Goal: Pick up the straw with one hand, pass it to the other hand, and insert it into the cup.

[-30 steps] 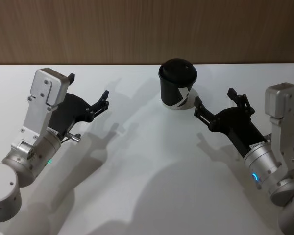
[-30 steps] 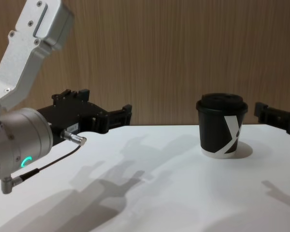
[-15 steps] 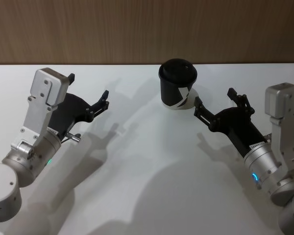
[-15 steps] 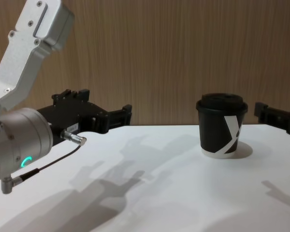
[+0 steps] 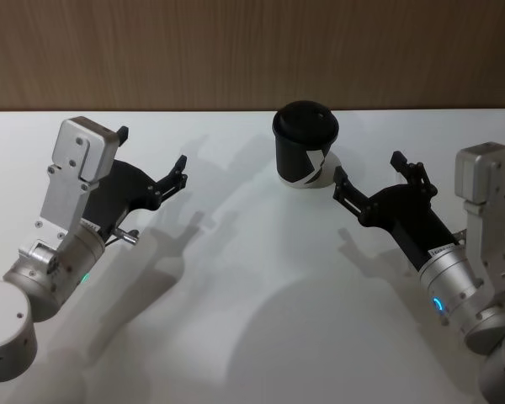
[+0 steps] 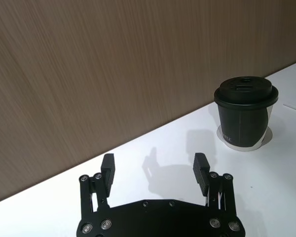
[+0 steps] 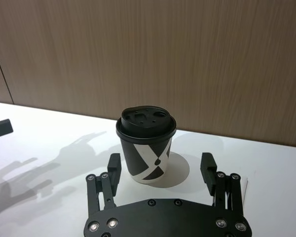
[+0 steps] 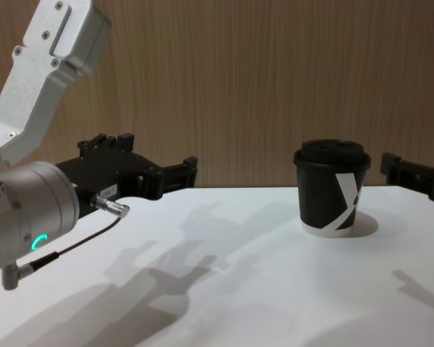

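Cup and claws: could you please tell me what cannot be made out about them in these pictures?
Cup: contents, hidden by its lid in every view.
Right claw: chest view, mostly cut off by the right edge.
Left claw: left wrist view, base cut off by the picture's edge.

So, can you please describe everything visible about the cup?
The cup is small, black, seemingly paper, with a black domed lid closed on top and a white slanted mark on its side. It stands upright on the white table near the wooden wall. Nothing touches it; the open right pincer is beside it, apart.
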